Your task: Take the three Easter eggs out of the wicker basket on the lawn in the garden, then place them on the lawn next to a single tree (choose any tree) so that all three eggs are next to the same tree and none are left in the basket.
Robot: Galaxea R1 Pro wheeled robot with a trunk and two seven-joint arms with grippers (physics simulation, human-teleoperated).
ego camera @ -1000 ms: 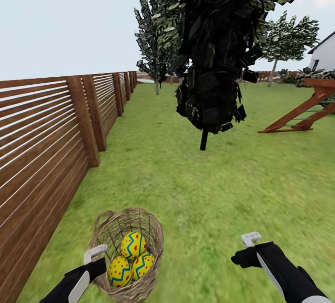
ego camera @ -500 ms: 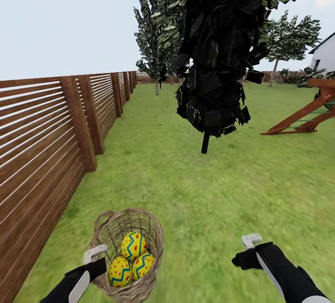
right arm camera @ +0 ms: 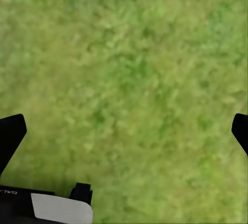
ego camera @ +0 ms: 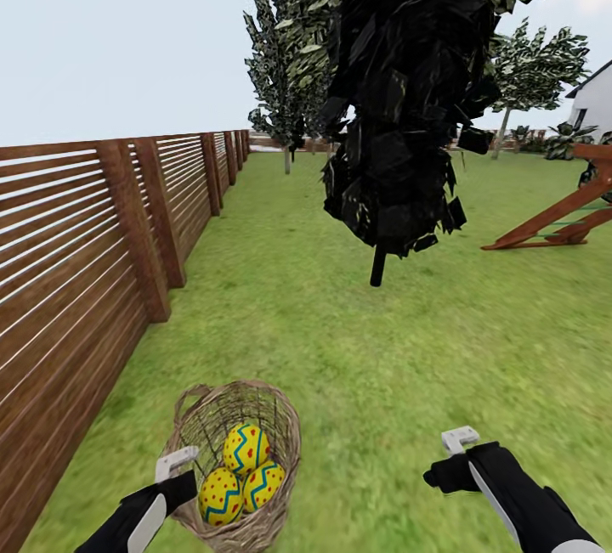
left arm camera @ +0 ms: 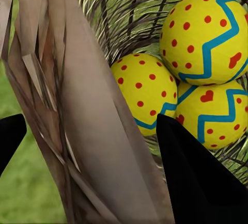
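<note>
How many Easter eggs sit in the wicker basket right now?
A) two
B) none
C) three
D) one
C: the head view shows three Easter eggs clustered inside the wicker basket, and the left wrist view shows the same three behind the basket's wall.

Wicker basket [left arm camera: 88,131] rim runs close past the cam, w/ left gripper [left arm camera: 88,146] fingers [left arm camera: 199,182] straddling it, one inside, one outside. Inside the basket, three Easter eggs [left arm camera: 206,30] packed touching each other. Lawn [left arm camera: 26,193] shows outside the rim.
</note>
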